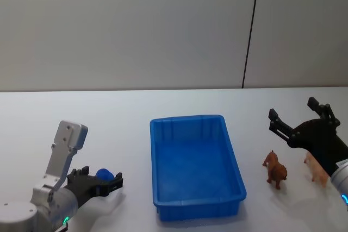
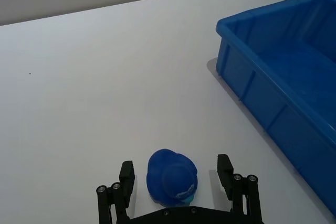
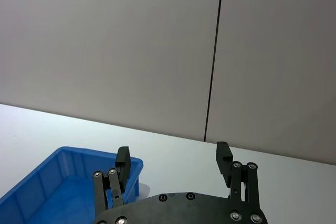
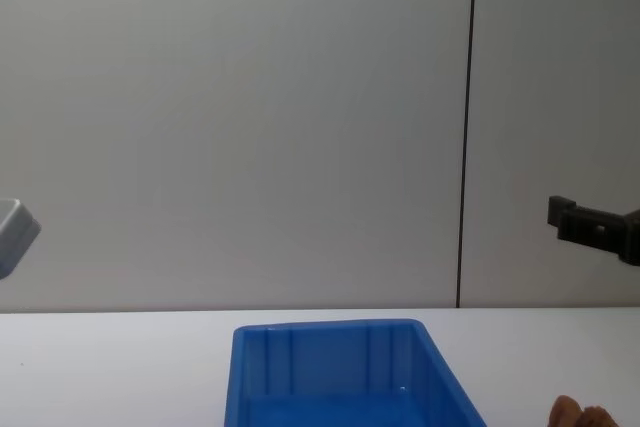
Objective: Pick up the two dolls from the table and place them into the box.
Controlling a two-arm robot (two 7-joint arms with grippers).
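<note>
The blue box [image 1: 187,119] sits mid-table, nothing visible inside. To its right stands the reddish-brown doll [image 1: 275,169], with the pale peach doll [image 1: 315,167] beside it, partly covered by my right arm. My right gripper [image 1: 296,113] is open and raised above and behind both dolls, holding nothing; its wrist view shows the spread fingers [image 3: 223,157] facing the wall, the box [image 3: 79,153] below. My left gripper [image 1: 103,182] rests low on the table left of the box, open, its fingers [image 2: 127,174] either side of a small blue hat-shaped toy [image 2: 172,178] without touching it.
The white table [image 1: 109,118] runs back to a grey wall with a dark vertical seam [image 1: 250,31]. The chest view catches the box [image 4: 330,328], the brown doll's top [image 4: 580,414] and a right finger [image 4: 590,225] high at the right edge.
</note>
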